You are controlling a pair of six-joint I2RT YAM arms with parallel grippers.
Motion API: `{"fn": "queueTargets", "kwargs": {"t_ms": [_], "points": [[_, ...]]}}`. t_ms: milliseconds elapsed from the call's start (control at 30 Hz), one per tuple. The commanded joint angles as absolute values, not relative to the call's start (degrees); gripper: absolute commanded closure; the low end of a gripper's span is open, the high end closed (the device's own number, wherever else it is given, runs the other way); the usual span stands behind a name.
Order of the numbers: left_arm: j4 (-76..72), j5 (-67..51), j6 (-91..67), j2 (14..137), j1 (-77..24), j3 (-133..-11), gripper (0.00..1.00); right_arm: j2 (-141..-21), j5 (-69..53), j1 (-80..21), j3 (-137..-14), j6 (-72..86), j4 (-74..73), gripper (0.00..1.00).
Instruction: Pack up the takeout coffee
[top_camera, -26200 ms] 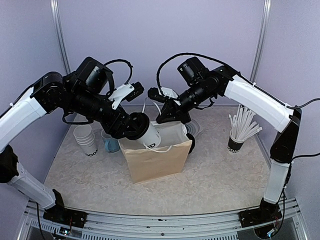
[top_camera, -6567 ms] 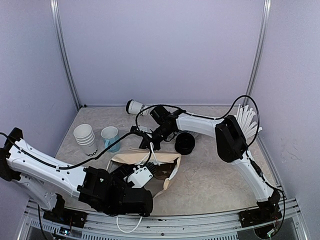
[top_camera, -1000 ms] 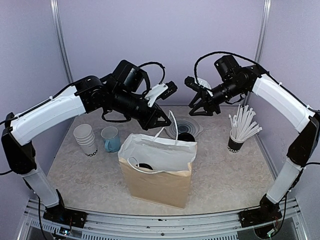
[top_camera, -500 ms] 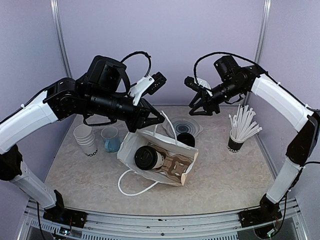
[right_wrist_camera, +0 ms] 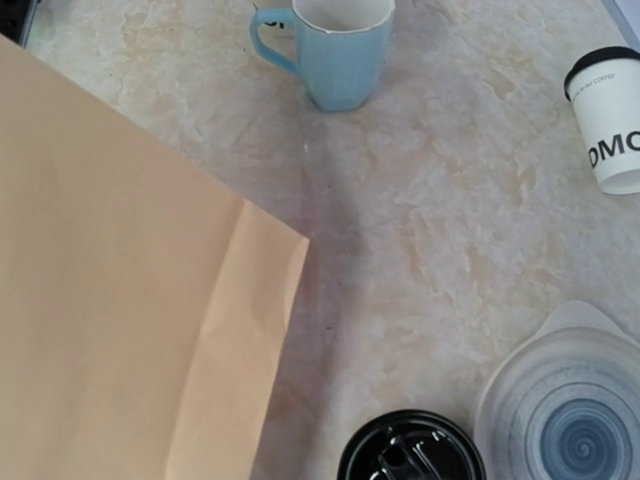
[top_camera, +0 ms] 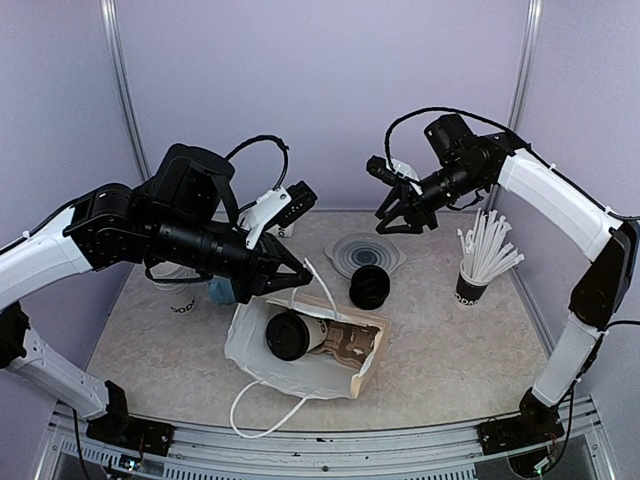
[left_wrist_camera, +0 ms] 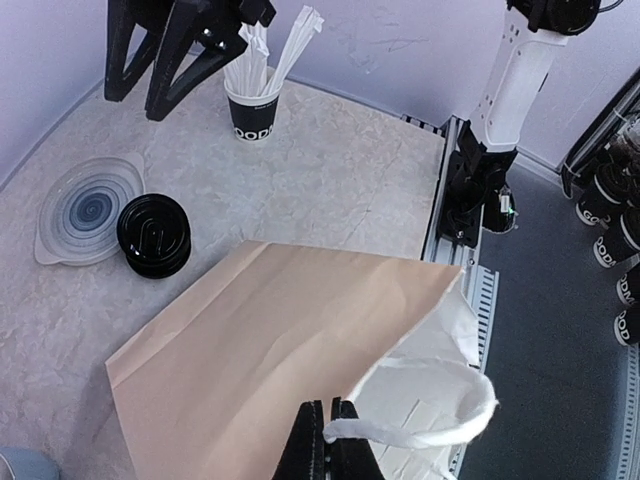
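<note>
While the coffee (top_camera: 290, 335) lay inside the tipped bag (top_camera: 300, 372), my left gripper (left_wrist_camera: 327, 430), clamped on its white handle (left_wrist_camera: 440, 420), needed to lift slowly; my right gripper (top_camera: 398, 222) hung with fingers apart, empty.

I work inside a small booth: plain lavender walls (top_camera: 330, 90) close in behind me and on both sides, with slim aluminium posts (top_camera: 124, 80) running up the back corners. The table (top_camera: 470, 350) under me has a pale beige, marbled top, and a ribbed metal rail (top_camera: 330, 440) edges its near side. The light is soft and even (only faint shadows lie on the top). Past the table's edge, my left wrist looks down on a dark grey floor (left_wrist_camera: 545, 330).
</note>
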State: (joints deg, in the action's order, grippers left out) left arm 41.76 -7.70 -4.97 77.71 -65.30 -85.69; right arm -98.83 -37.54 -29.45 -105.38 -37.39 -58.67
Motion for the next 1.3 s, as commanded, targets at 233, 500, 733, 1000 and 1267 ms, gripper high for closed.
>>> {"fn": "queueTargets", "kwargs": {"t_ms": [233, 500, 733, 1000, 1267], "points": [[43.0, -9.4, -8.0, 77.4, -65.7, -88.5, 1.00, -100.7, -40.9, -29.9, -109.2, -37.8, -61.2, 0.57], [43.1, -9.5, -10.7, 78.9, -62.0, -89.6, 1.00, -100.5, -41.2, -30.1, -108.2, -38.3, -61.4, 0.56], [43.0, -11.3, -11.1, 80.6, -57.2, -91.7, 1.00, -100.3, -41.9, -30.1, -109.0, -38.2, -61.6, 0.56], [44.9, -12.9, -12.1, 86.9, -50.7, -96.4, 1.00, -99.7, -39.8, -30.1, -107.3, -37.3, -59.9, 0.54], [50.6, -12.8, -14.9, 85.7, -48.9, -98.6, 1.00, -103.8, -36.3, -30.1, -109.5, -34.3, -56.7, 0.54]]}}
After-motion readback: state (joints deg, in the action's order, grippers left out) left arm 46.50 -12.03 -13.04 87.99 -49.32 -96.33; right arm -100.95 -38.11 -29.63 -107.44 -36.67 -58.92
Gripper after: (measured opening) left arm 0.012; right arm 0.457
